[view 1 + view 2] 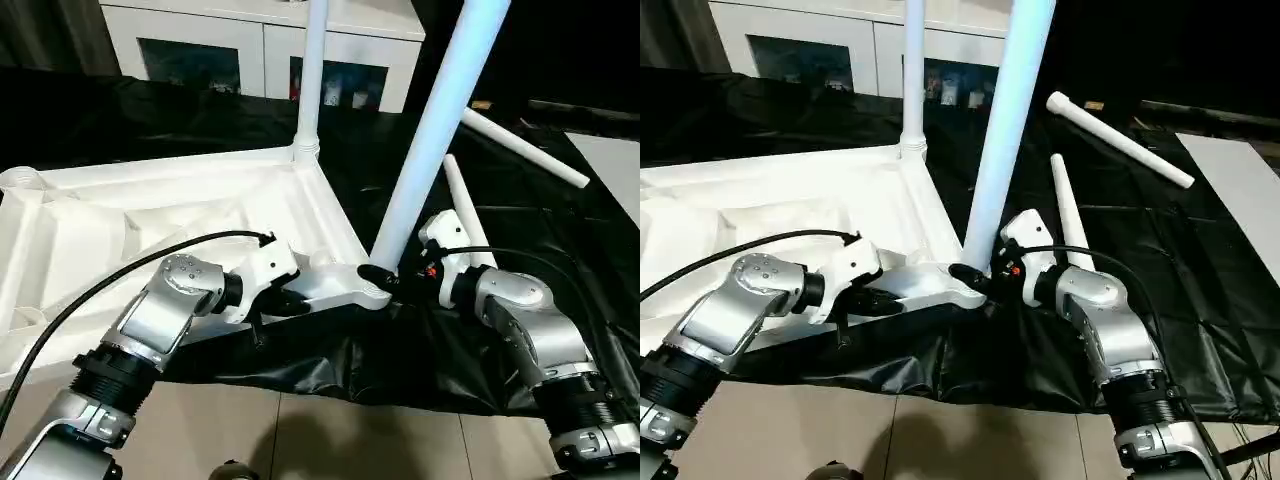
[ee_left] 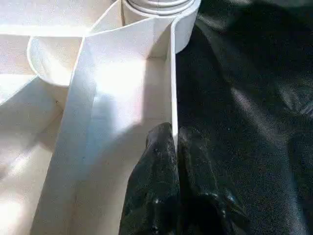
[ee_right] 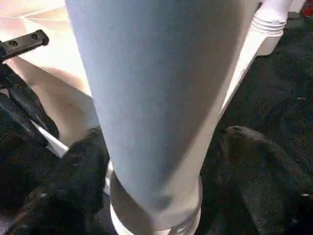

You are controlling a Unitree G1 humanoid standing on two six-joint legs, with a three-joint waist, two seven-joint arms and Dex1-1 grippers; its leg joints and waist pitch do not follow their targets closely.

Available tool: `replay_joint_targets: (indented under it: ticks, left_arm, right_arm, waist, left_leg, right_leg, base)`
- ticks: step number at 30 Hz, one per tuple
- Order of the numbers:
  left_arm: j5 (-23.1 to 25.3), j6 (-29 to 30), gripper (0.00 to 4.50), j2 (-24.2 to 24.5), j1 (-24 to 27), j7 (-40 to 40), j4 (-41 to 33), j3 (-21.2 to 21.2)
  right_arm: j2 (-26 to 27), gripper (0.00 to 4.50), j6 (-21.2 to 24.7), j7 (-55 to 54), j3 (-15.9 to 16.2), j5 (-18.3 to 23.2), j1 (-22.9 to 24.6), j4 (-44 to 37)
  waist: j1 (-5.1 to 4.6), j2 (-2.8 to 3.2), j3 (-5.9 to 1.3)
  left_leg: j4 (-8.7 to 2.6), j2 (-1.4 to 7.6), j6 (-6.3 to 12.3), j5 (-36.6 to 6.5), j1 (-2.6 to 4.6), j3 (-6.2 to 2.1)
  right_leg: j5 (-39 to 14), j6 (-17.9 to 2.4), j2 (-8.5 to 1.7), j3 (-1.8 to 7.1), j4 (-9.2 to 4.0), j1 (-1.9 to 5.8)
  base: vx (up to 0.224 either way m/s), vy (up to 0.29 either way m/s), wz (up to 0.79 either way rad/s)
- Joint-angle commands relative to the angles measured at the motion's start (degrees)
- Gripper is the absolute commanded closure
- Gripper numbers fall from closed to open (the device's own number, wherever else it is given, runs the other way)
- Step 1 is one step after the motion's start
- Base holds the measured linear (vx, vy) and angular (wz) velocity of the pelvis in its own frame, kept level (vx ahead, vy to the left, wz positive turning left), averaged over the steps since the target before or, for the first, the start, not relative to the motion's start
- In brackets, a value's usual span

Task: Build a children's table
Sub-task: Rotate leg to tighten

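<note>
The children's table top (image 1: pixel 150 215) is lying upside down on the black sheet (image 1: pixel 560 250), ribbed underside facing up, its long axis running toward the robot's left, where the frame edge is cutting it off. One leg (image 1: pixel 312 75) is standing upright in the far corner socket, its upper end passing out of view. A second leg (image 1: pixel 435 125) is rising from the near corner socket, leaning slightly to the right, its tip also cut off. Two loose legs (image 1: pixel 1118 138) are lying on the sheet beyond the right arm, angled away to the right; the nearer one (image 1: pixel 1068 215) is partly hidden behind the right wrist.

The left end effector (image 2: pixel 173 142) is pinching the thin edge wall of the top, fingers closed on it. The right end effector (image 3: pixel 161 161) is standing wide apart around the base of the near leg; whether its fingers (image 3: pixel 85 166) are touching the leg is hard to make out.

A white cabinet (image 1: pixel 260 45) is standing behind.
</note>
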Motion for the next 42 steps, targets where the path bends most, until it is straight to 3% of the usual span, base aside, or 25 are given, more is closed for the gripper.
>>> replay_joint_targets:
  ticks: [1, 8, 14, 19, 32, 34, 36, 37, 38, 40, 41, 42]
  left_arm:
    - [0.3, -0.2, 4.50, -0.1, -0.8, -0.9, -0.5, -1.2]
    - [0.3, -0.3, 4.50, -0.1, -0.7, -0.7, -0.7, -1.3]
    - [0.1, -0.2, 4.50, -0.1, -0.7, -0.8, -0.7, -1.4]
    - [0.1, -0.2, 4.50, 0.0, -0.6, -0.7, -0.7, -1.3]
    - [0.1, -0.2, 4.50, 0.0, -0.9, -0.6, -0.5, -1.4]
    - [0.5, 0.7, 4.50, -1.2, -1.3, 1.9, 0.6, -0.6]
    - [0.7, 1.3, 4.50, -2.1, -1.6, 3.7, 1.4, -0.1]
    - [1.6, 2.3, 4.50, -3.8, -2.5, 6.9, 3.0, 0.2]
    - [1.9, 2.7, 4.50, -4.4, -2.8, 8.1, 3.6, 0.4]
    - [3.5, 4.4, 4.50, -8.4, -4.5, 14.9, 6.6, 1.1]
    - [3.9, 5.3, 4.50, -10.2, -5.1, 17.8, 7.8, 1.6]
    - [4.2, 6.9, 4.50, -12.9, -6.2, 21.6, 9.4, 2.2]
  right_arm:
    - [-0.9, 1.04, 0.4, 0.0, -1.0, 0.1, -0.1, 1.2]
    - [-0.6, 1.55, 0.8, 0.0, -0.8, 0.1, 0.2, 2.3]
    - [-0.1, 2.26, 1.4, -0.6, -1.1, 0.4, 0.3, 3.1]
    - [0.4, 2.51, 2.8, -1.5, -2.0, 1.1, 0.4, 4.1]
    - [-0.2, 2.55, 5.9, -1.7, 0.0, 0.2, 0.9, 6.1]
    - [1.7, 2.55, 7.2, -7.4, -1.2, -0.9, -0.3, 9.5]
    - [2.9, 2.55, 7.9, -11.1, -2.0, -1.5, -1.1, 11.5]
    - [5.0, 2.55, 8.1, -16.7, -3.6, -1.8, -2.4, 14.7]
    - [5.7, 2.55, 8.2, -18.6, -4.2, -1.8, -2.9, 15.7]
    - [9.7, 2.56, 8.0, -28.3, -6.8, -1.8, -5.1, 21.1]
    - [11.3, 2.56, 7.9, -31.8, -7.6, -1.7, -5.8, 22.9]
    - [13.9, 2.56, 7.8, -35.8, -8.8, -0.8, -7.0, 25.4]
  waist:
    - [-0.01, 0.07, -3.91]
    - [0.03, 0.09, -3.92]
    - [0.03, 0.09, -3.99]
    - [0.02, 0.12, -3.96]
    - [-0.04, 0.03, -4.00]
    - [-0.09, 0.09, -3.96]
    - [-0.42, 0.16, -3.61]
    - [-0.50, 0.26, -3.45]
    - [-0.95, 0.27, -3.06]
    - [-1.11, 0.17, -3.04]
    - [-1.64, 0.10, -3.09]
    - [-1.68, 0.12, -3.11]
  left_leg:
    - [-3.60, 1.31, 2.34, -5.9, 1.33, -0.10]
    - [-3.61, 1.32, 2.09, -6.6, 1.32, -0.13]
    - [-3.53, 1.30, 2.21, -6.0, 1.29, -0.14]
    - [-3.60, 1.33, 1.90, -6.7, 1.37, -0.16]
    - [-3.78, 1.33, 0.53, -8.3, 1.52, -0.23]
    - [-3.88, 1.39, 0.11, -9.2, 1.65, -0.24]
    - [-4.27, 1.32, -1.25, -12.0, 1.77, -0.26]
    - [-4.51, 1.38, -2.41, -15.3, 2.02, -0.42]
    - [-4.80, 1.37, -3.61, -19.1, 2.20, -0.50]
    - [-4.89, 1.35, -4.52, -22.2, 2.62, -0.80]
    - [-4.97, 1.37, -5.60, -24.1, 2.71, -1.12]
    - [-4.91, 1.41, -5.74, -24.6, 2.88, -1.17]
  right_leg:
    - [2.3, -13.9, -2.58, 2.29, -3.09, 2.85]
    - [1.4, -13.8, -2.63, 2.28, -3.13, 2.90]
    - [2.2, -13.9, -2.62, 2.26, -3.01, 2.92]
    - [1.6, -13.9, -2.58, 2.23, -3.07, 2.88]
    - [0.7, -13.4, -2.59, 2.20, -3.25, 2.86]
    - [0.1, -13.4, -2.58, 2.19, -3.31, 2.71]
    - [-3.9, -13.1, -2.60, 2.19, -3.76, 2.48]
    - [-8.8, -12.2, -2.78, 2.17, -4.26, 2.47]
    - [-13.9, -11.3, -2.89, 2.27, -4.79, 2.00]
    - [-19.4, -10.0, -3.17, 2.18, -5.33, 1.98]
    - [-23.4, -8.4, -3.22, 2.12, -5.81, 1.79]
    - [-23.9, -8.2, -3.35, 2.12, -5.86, 1.53]
  base:
    - [0.000, 0.000, 0.00]
    - [0.000, 0.000, 0.00]
    - [0.000, 0.000, 0.00]
    - [0.000, 0.000, 0.00]
    - [0.000, 0.000, 0.00]
    - [0.000, 0.000, 0.00]
    - [0.000, 0.000, 0.00]
    - [0.000, 0.000, 0.00]
    - [0.000, 0.000, 0.00]
    - [0.000, 0.000, 0.00]
    - [0.000, 0.000, 0.00]
    - [-0.054, 0.004, -0.03]
